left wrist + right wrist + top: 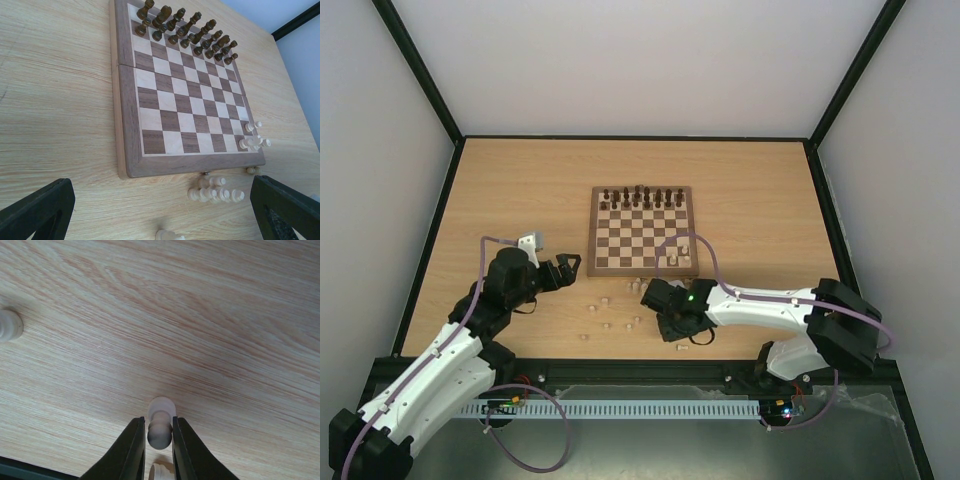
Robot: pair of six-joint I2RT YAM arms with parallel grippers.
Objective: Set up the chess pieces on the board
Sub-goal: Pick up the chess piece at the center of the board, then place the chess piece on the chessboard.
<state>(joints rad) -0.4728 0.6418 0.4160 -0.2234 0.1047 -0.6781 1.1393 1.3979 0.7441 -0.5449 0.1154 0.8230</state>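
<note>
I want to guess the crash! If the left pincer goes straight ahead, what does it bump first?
Probably the pale chess piece lying just ahead, then the board; depth is unclear.

Matt, grained light-wood table (520,190); smooth, satin-finished wooden board (642,232); at its five o'clock, a smooth, pale wooden pawn (161,420).

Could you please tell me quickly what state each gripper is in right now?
Left gripper: open, with nothing between its fingers.
Right gripper: closed on a pale chess piece.
</note>
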